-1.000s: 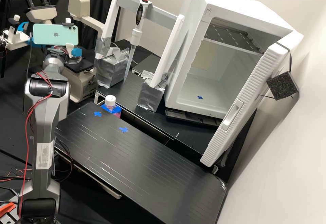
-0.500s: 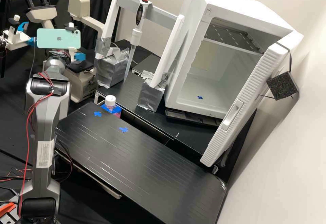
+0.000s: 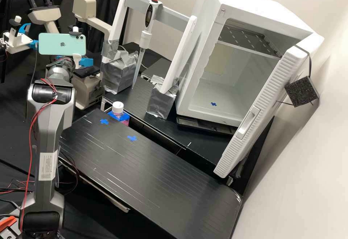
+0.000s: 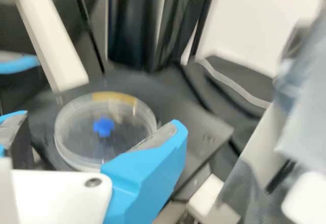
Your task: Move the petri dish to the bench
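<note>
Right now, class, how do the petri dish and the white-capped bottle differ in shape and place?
The petri dish is flat and shallow; the bottle is more upright, topped by a white cap. The dish lies on the dark microscope stage, while the bottle stands just beyond the edge of the bench.

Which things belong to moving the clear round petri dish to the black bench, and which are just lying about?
In the job:
- clear round petri dish, on the flat black microscope stage
- white gripper with blue fingers
- black bench

Apparently just lying about:
- red-topped pipette
- white-capped bottle
- white boxy cabinet, door open
</note>
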{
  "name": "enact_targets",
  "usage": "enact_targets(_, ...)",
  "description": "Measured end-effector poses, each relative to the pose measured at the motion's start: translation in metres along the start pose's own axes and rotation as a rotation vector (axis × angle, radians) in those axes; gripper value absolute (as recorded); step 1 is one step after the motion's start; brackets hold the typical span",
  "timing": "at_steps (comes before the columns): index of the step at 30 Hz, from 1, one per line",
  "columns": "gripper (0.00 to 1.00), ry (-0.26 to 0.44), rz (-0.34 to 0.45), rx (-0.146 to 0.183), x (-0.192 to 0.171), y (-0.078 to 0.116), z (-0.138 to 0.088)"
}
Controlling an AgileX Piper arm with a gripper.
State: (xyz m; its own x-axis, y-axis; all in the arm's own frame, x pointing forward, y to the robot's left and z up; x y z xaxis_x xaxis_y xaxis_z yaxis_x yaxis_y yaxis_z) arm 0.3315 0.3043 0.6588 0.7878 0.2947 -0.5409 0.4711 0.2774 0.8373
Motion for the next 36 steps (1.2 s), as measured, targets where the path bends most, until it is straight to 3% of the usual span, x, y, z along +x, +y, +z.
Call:
enact_targets(2,1.0,0.049,0.054,0.086,-0.006,0.002,-0.001)
enact_targets(4,1.0,0.091,0.099,0.139,-0.011,0.003,-0.002)
enact_targets(9,1.0,0.162,0.155,0.19,-0.015,0.0,0.001)
enact_targets(14,1.0,0.18,0.152,0.171,-0.015,-0.003,0.001)
enact_targets(21,1.0,0.143,0.159,0.085,-0.001,-0.012,0.008)
enact_targets(36,1.0,0.046,0.062,0.013,0.02,-0.031,0.013)
